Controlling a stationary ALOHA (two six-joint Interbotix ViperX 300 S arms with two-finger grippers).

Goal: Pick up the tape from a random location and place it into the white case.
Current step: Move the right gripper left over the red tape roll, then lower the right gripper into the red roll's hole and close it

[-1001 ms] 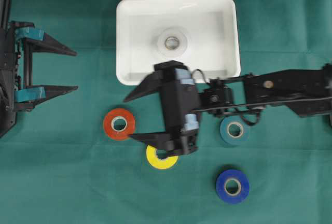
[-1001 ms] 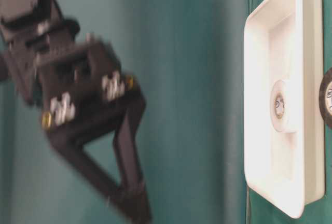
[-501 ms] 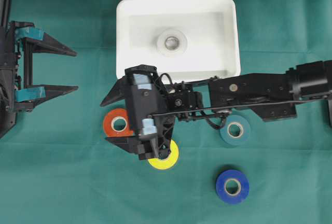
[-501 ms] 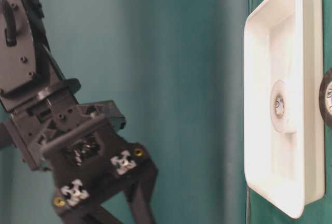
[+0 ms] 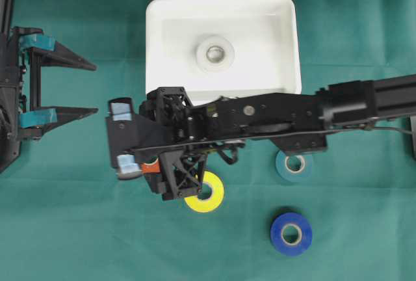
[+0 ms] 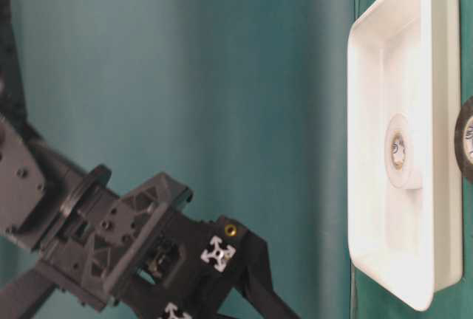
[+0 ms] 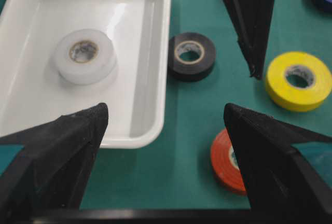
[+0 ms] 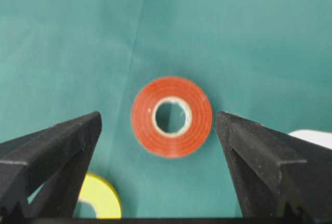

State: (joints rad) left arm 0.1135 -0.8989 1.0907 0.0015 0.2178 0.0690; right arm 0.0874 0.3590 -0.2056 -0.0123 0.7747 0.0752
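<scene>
The white case [image 5: 286,47] lies at the top centre of the green cloth with a white tape roll [image 5: 215,53] inside it. My right gripper [image 8: 157,119] hangs open above the orange tape [image 8: 171,116], which lies flat on the cloth, framed between the two black fingers and apart from both. From overhead the right wrist [image 5: 146,147] covers nearly all of that roll. At the left edge my left gripper [image 5: 91,88] is open and holds nothing. Its own view shows the case [image 7: 155,79] and the orange tape [image 7: 225,159].
On the cloth lie a yellow roll [image 5: 209,194], a teal roll [image 5: 294,164] and a blue roll [image 5: 291,233]. Beside the case's long wall rests a black roll [image 7: 192,55], hidden under the right arm [image 5: 273,108] from overhead.
The right arm has swung left from over the yellow roll to over the orange tape, with its wrist tipped downward. Its jaws stayed open. The left arm has not moved.
</scene>
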